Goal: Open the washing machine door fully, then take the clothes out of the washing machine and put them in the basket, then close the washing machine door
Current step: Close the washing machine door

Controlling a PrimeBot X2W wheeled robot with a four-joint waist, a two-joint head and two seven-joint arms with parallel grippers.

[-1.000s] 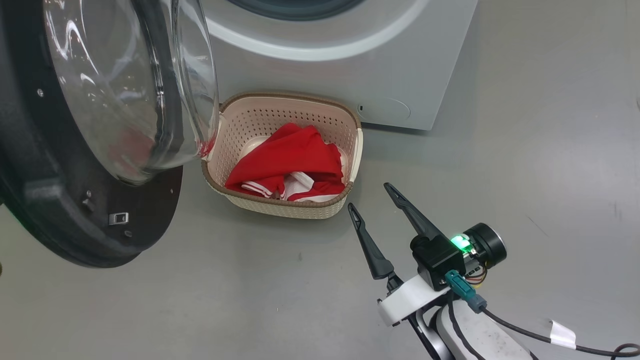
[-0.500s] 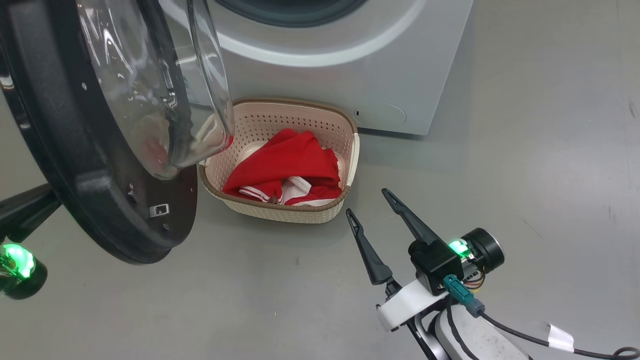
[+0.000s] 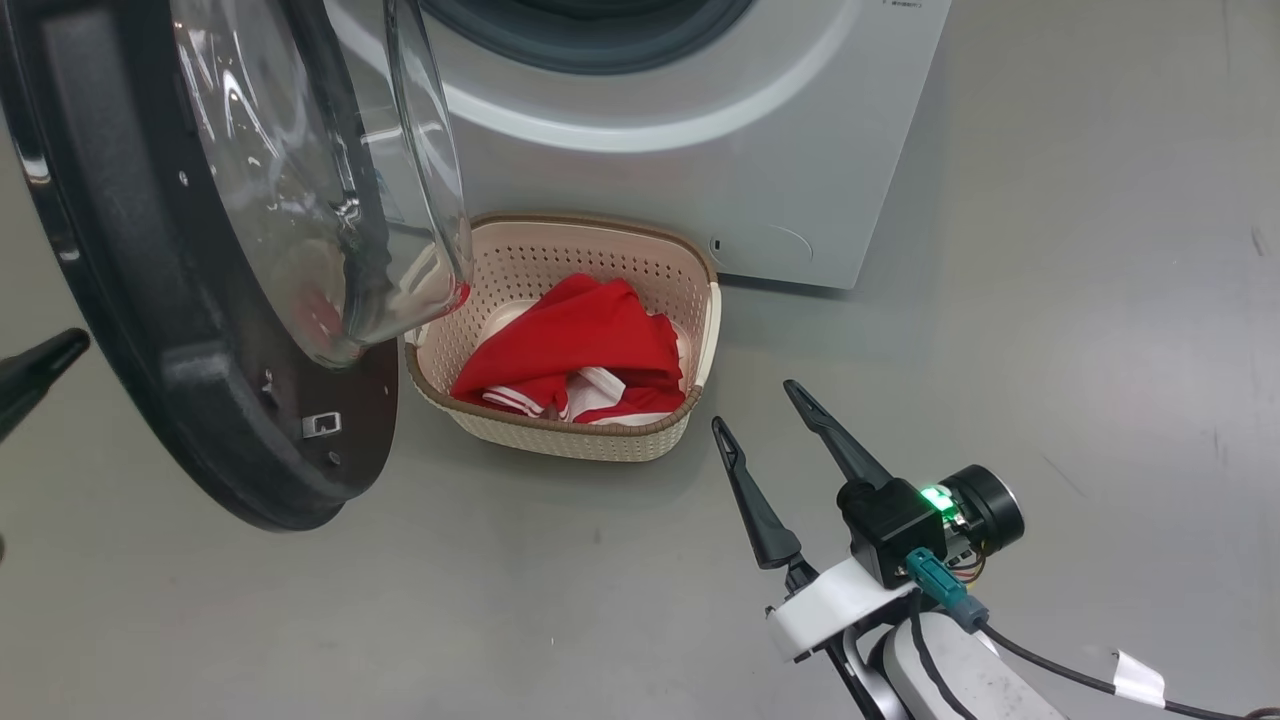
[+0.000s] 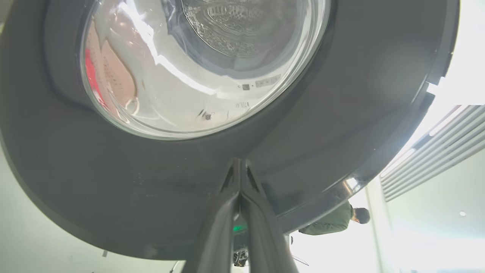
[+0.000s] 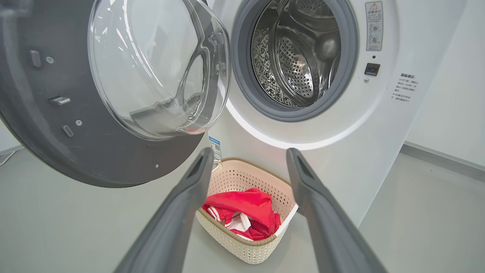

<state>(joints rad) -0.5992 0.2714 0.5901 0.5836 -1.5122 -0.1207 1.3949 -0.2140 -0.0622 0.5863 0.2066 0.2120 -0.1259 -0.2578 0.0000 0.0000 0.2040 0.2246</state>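
Observation:
The washing machine door (image 3: 200,400) stands partly open at the left, its glass bowl (image 3: 330,200) hanging over the left end of the basket (image 3: 600,440). The clothes (image 3: 580,335), red with white trim, lie inside the basket on the floor in front of the washing machine (image 3: 700,180). My left gripper (image 4: 239,163) is shut, its tips at the door's (image 4: 322,113) outer black rim; one dark finger (image 3: 40,362) shows behind the door. My right gripper (image 3: 755,405) hovers open and empty to the right of the basket. In the right wrist view, this gripper (image 5: 249,151) points at the basket (image 5: 242,246), the clothes (image 5: 246,204) and the bare steel drum (image 5: 299,57).
Grey floor (image 3: 1050,300) stretches to the right of the machine and in front of the basket. A person in a green jacket (image 4: 333,223) stands beyond the door's edge. A white wall (image 5: 454,94) rises to the right of the machine.
The door has swung rightward toward the machine, and my left gripper's finger has come into the head view behind it. The head view shifted a little. The right gripper stays open.

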